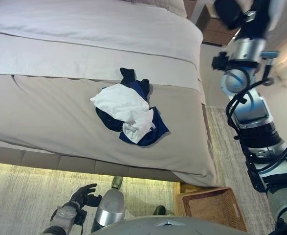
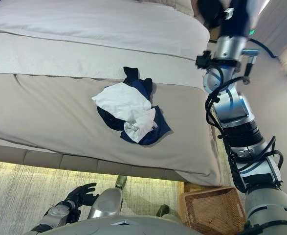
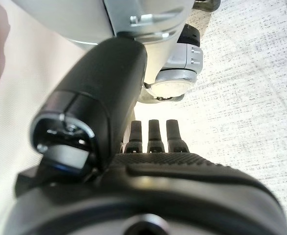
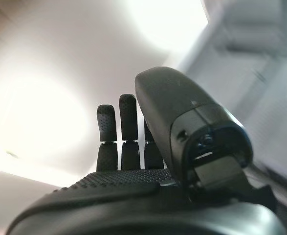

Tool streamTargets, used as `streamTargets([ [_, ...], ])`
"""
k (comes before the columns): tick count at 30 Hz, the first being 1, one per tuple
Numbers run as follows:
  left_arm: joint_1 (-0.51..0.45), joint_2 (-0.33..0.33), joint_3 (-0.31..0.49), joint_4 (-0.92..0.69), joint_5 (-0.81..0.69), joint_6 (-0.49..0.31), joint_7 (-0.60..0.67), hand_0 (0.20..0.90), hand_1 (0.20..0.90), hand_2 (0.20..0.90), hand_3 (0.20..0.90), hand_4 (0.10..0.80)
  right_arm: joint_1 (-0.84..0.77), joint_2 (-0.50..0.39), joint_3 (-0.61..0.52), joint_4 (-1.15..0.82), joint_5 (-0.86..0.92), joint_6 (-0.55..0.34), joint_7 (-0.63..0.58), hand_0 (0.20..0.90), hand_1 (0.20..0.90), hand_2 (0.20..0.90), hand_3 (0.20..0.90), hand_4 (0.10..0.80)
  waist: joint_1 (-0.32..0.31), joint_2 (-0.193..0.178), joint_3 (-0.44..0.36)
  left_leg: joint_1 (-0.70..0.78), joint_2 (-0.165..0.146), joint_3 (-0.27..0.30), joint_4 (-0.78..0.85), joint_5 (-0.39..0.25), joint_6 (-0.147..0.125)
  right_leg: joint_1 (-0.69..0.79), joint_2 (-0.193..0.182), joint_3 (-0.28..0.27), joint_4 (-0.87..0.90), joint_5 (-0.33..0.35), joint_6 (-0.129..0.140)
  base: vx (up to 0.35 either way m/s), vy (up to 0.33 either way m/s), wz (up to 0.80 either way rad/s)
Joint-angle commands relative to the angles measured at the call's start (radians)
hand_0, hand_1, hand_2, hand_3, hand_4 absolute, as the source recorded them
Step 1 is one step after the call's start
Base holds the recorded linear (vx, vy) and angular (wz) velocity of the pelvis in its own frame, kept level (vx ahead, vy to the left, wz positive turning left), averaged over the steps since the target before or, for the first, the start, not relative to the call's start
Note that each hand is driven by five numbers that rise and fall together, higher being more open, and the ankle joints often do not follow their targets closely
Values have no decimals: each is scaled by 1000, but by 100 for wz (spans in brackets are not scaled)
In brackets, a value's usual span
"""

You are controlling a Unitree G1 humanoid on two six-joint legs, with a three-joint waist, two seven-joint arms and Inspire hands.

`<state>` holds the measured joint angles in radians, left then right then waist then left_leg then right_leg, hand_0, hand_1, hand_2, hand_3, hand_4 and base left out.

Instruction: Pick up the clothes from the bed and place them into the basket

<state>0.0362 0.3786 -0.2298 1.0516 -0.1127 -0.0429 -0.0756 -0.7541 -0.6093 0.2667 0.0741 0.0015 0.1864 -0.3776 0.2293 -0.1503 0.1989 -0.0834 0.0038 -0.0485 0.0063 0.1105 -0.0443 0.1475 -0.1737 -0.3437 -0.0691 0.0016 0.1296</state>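
Observation:
A pile of clothes, a white garment lying over dark navy ones, sits on the beige bed cover toward the bed's right side. A brown woven basket stands on the floor below the bed's near right corner. My left hand hangs low by the bed's foot, far from the clothes; its wrist view shows the fingers straight and holding nothing. My right arm is raised high, so the right hand is up beyond the bed's far right corner. The right hand's fingers are bent and empty.
A white duvet covers the far part of the bed. A pale rug lies on the floor at the bed's foot and along its right side. Wooden furniture stands by the bed's far right corner.

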Motion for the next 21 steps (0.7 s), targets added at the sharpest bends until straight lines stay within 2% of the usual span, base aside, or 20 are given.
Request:
streamTargets([
  [1,2,-37,-46,-2,12,2,-51,900,900,900,900,800,12,-44,78,76,-44,39,278,900,900,900,900,800,17,29,-42,155,-23,56,-55,-168,64,-31,35,-35,67,-8,-22,36,-12,0],
  [4,-14,-34,-59,14,12,6,-46,900,900,900,900,800,-32,4,142,261,-107,24,336,900,900,900,900,800,43,18,-28,158,-28,41,-44,-168,64,-5,34,-55,65,-8,-26,58,6,4],
  [9,-25,-17,-67,9,11,9,-43,900,900,900,900,800,-91,67,206,412,-135,56,301,900,900,900,900,800,96,21,4,142,-37,-1,-34,-158,67,9,26,-82,76,-5,-19,30,31,25],
  [16,-78,25,-60,-25,-26,4,-38,900,900,900,900,800,-196,118,258,596,-142,116,259,900,900,900,900,800,169,28,86,47,-50,-62,-8,-136,68,-39,19,-107,115,-5,-24,-103,17,29],
  [21,-130,42,-63,-27,-62,-15,-29,900,900,900,900,800,-284,139,251,824,-106,152,256,900,900,900,900,800,219,37,146,-11,-52,-104,-6,-131,59,-76,23,-117,145,-29,-30,-90,-18,28],
])
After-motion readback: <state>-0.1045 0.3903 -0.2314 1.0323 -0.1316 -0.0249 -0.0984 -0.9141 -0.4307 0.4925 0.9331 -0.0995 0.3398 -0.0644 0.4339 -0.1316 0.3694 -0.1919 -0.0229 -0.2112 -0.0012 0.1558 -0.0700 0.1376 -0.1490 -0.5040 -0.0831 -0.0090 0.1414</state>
